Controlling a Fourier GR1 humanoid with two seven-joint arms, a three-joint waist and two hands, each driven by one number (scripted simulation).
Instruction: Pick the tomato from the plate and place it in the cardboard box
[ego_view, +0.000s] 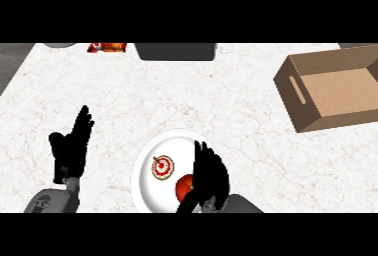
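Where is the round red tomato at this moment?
Head view, lower centre: the round red tomato lies on the white round plate, just right of a red-and-white slice, its right edge hidden by the black right hand.

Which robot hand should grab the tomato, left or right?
Right. The right robot hand is over the plate beside the tomato, and the cardboard box sits on the right side. The left robot hand rests left of the plate.

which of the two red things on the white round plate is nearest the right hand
The plain red tomato, beside the black right hand and partly hidden by it. The red-and-white patterned round piece lies apart, farther left.
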